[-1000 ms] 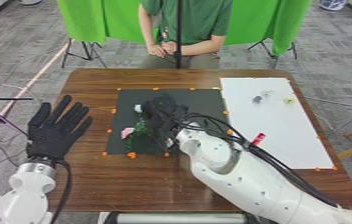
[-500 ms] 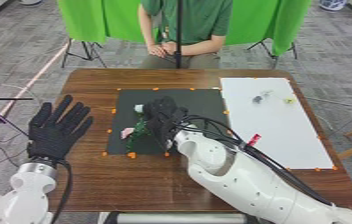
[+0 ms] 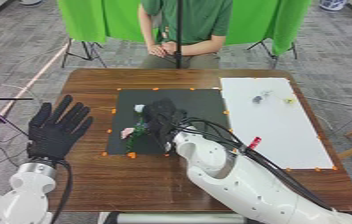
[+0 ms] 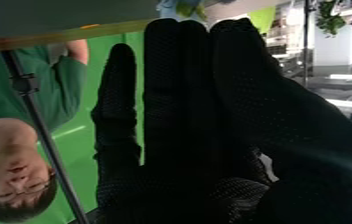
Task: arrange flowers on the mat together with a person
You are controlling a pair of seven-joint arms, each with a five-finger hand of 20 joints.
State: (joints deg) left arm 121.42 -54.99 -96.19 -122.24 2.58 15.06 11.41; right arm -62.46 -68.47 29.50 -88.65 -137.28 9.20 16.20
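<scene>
Brown tabletop [image 3: 110, 185], dark mat [image 3: 203, 100]: pink flower [image 3: 127, 133] by mat's L edge, white bloom [image 3: 139, 107] toward its far-L corner. R hand [image 3: 162, 120]: fingers straight, mostly together. We'd pinch stems [image 3: 131, 144] (petals prob. light, easily crushed).

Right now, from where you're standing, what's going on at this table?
It looks like flower arranging. The right robot hand is over the dark mat, fingers straight, close beside a white flower and a pink flower; I can't tell whether it touches them. A yellow flower lies on the white sheet. The left robot hand is open, off to the left.
</scene>
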